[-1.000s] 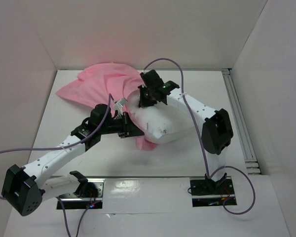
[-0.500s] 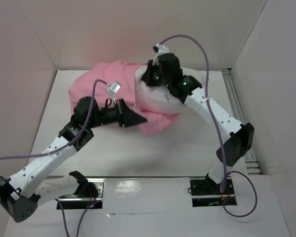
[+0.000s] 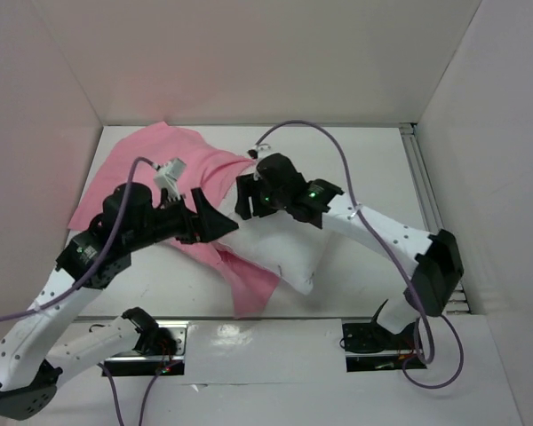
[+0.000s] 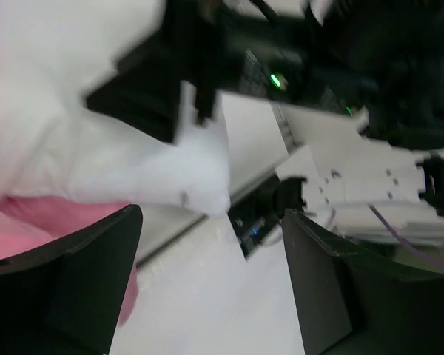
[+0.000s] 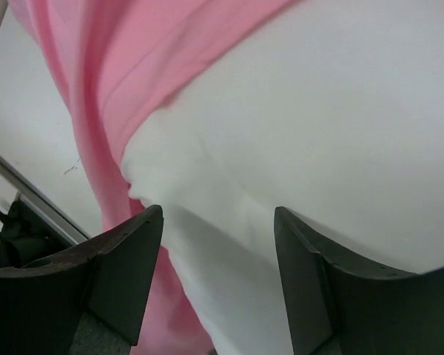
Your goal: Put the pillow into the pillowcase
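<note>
The pink pillowcase (image 3: 151, 169) lies spread over the left half of the table, with a loose corner reaching toward the front edge. The white pillow (image 3: 280, 253) lies to the right of the pillowcase, partly against the pink fabric. My left gripper (image 3: 220, 226) is open beside the pillow's left edge. Its wrist view shows nothing between the fingers (image 4: 96, 281), with the pillow (image 4: 96, 148) and a pink fold (image 4: 22, 225) beyond. My right gripper (image 3: 242, 197) stands open at the pillow's far end. In its wrist view the gripper (image 5: 218, 214) hovers over the pillow (image 5: 318, 133), with the pillowcase (image 5: 103, 81) alongside.
White walls enclose the table at the back and on both sides. A metal rail (image 3: 431, 204) runs along the right edge. The two arm bases (image 3: 151, 342) (image 3: 377, 342) sit at the near edge, with purple cables looping over the arms.
Both grippers have opened from shut. The pillow and pillowcase have come down from the back toward the front of the table. The left arm has drawn back to the left.
</note>
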Tool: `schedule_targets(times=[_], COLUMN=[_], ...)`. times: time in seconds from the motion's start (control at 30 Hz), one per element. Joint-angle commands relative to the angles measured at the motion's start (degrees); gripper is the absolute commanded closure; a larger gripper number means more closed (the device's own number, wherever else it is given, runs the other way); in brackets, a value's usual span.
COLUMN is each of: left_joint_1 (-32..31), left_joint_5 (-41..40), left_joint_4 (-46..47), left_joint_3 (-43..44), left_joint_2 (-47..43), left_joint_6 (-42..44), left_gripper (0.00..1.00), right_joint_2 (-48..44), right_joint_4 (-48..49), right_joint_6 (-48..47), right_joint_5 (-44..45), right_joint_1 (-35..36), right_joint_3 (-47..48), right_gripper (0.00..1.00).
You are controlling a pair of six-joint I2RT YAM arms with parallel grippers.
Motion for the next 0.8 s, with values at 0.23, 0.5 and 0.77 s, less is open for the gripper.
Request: schedule_targets(times=[0.23,0.5,0.77], left_joint_1=[-1.18,-7.60,-7.60], left_joint_5=[-38.28,-64.67,-71.00], left_joint_4=[-16.74,-33.01,-38.71], left_joint_3=[29.30,44.17,45.32], left_joint_2=[31.65,54.70,61.20], left_joint_6=[15.41,12.70,7.96], left_gripper=[0.15,0.14,0.18], right_joint_2=[-20.66,-32.62,-32.62], right_joint_4=[-18.86,-6.75,-1.47], right_joint_6=[9.16,14.01,14.09], right_joint_5=[12.73,-22.40,-31.58], right_joint_1=[-15.13,-45.98,-47.25], right_joint_3=[-6.92,-27.30,-36.10], right_gripper=[0.18,0.09,0.06])
